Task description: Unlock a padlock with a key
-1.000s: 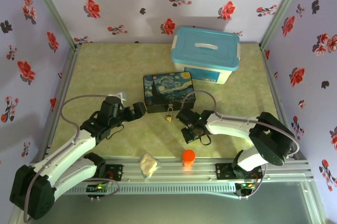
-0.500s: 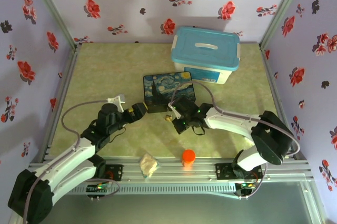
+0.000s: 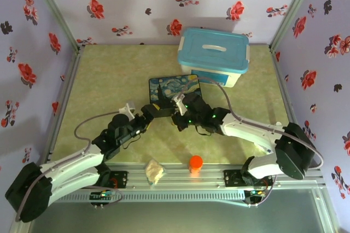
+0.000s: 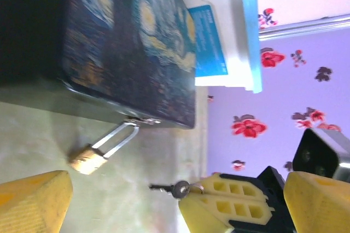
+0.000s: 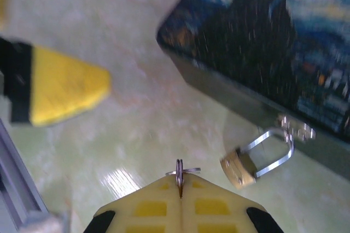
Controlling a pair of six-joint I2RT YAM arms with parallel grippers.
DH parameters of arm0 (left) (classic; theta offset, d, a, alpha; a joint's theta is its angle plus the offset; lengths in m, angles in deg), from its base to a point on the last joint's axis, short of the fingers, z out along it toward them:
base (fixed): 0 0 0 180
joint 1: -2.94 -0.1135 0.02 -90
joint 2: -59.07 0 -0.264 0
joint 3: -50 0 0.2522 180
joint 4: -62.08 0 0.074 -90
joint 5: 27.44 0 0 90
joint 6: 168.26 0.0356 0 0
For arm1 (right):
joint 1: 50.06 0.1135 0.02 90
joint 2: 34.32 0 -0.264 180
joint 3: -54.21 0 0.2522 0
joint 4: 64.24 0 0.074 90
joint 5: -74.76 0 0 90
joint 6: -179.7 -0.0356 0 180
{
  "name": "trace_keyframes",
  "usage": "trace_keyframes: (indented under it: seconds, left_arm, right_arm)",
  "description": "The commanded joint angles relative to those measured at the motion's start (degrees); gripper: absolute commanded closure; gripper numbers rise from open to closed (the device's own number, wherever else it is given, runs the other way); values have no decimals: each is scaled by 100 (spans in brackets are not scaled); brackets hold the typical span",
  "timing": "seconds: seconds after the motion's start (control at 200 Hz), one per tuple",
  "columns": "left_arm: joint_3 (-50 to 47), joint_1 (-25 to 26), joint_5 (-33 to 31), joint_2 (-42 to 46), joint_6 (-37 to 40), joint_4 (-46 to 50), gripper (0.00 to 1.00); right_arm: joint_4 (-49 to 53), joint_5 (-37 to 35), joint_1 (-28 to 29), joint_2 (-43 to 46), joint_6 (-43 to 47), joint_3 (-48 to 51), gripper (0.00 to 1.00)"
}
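Both arms closed in on the painted box (image 3: 175, 89) front over the last 1 s. Right tool (image 5: 180, 186) jaws together, clamped on the key (image 4: 170, 189). Key long axis in line with the fingers, tip pointing out past them, near the padlock (image 4: 101, 150) but not touching. Padlock lies on the counter (image 3: 109, 74), shackle hooked in the box clasp, brass body pointing away from the box. Left tool (image 3: 150, 111) jaws wide apart, holding nothing.

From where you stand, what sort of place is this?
Likely a small robot test booth: flower-papered walls on a metal frame, a left arm and right arm bolted to a rail, and a painted box wearing a brass padlock.
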Motion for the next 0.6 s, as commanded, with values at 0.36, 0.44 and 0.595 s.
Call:
trace_keyframes:
  seconds: [0.36, 0.44, 0.595]
  left_arm:
    - [171, 945, -1093, -2023, -1963, -3778, 0]
    - [140, 1049, -1418, -1984, -1941, -3797, 0]
    - [63, 1081, -1669, -1804, -1897, -3837, 0]
  right_arm:
    - [-1600, 220, 254, 80, -104, 24, 100]
    - [-1688, 261, 321, 63, -109, 107, 100]
    - [-1971, 245, 384, 33, -255, 306, 100]
